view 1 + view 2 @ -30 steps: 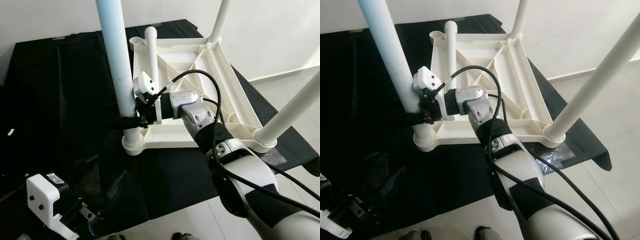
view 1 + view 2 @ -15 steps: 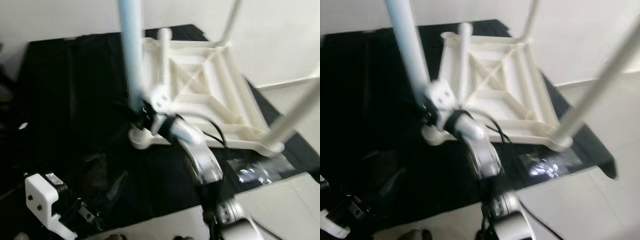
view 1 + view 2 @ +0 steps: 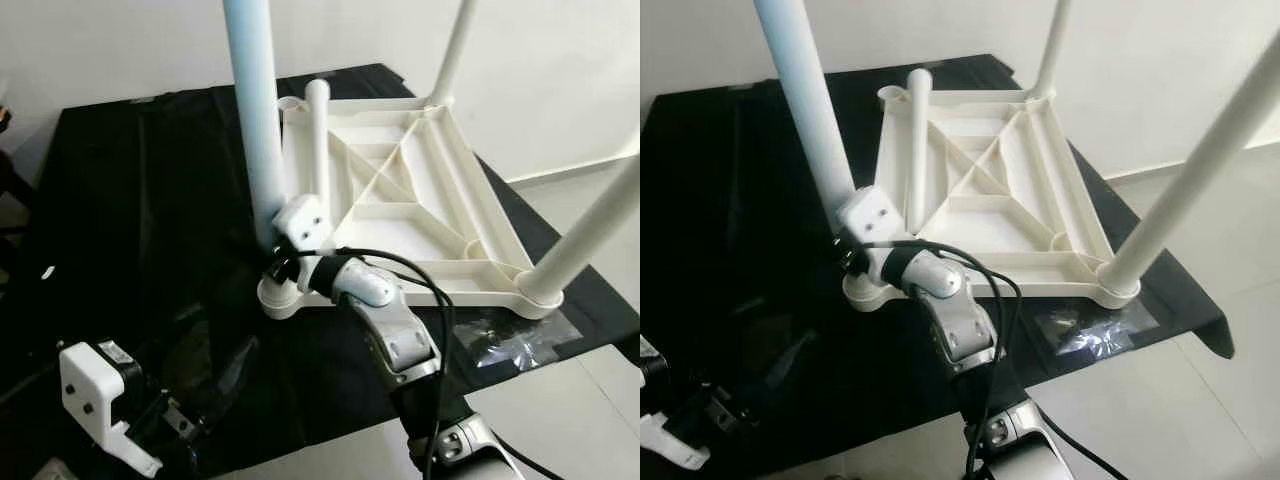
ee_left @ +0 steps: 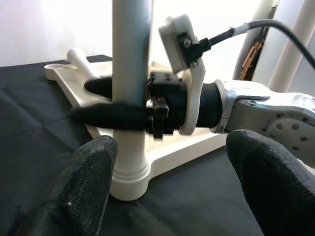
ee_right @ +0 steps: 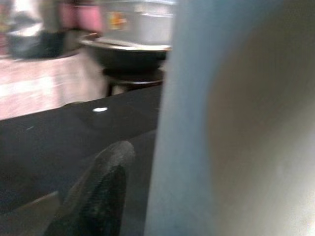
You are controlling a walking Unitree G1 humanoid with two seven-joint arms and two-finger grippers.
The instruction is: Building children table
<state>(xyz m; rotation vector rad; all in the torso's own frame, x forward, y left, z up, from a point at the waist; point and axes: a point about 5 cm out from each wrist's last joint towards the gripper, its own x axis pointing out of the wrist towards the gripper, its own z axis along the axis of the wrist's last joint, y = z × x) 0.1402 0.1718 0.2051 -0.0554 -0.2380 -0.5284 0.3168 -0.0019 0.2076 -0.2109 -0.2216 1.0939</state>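
Our right end effector [image 3: 272, 252] is open around the near table leg [image 3: 256, 130], just above its socket on the upturned tabletop [image 3: 400, 215]; our left end effector [image 3: 185, 430] hangs released nearby

The upturned table top [image 3: 400, 215] lies on the sheet [image 3: 130, 220] spread over a table [image 3: 1230, 240], legs pointing up; the near-left leg [image 3: 255, 130] stands in its corner socket, another leg [image 3: 1185, 180] at the near-right corner, a third [image 3: 452, 50] at the far right; a loose leg [image 3: 319, 140] lies across the top near its left edge. The right gripper [image 4: 118, 103] is open around the near-left leg just above the socket; the left gripper [image 4: 172, 191] sits low at the near left, before that leg; a plastic wrapper [image 3: 1090, 335] lies on the sheet before the near-right corner.
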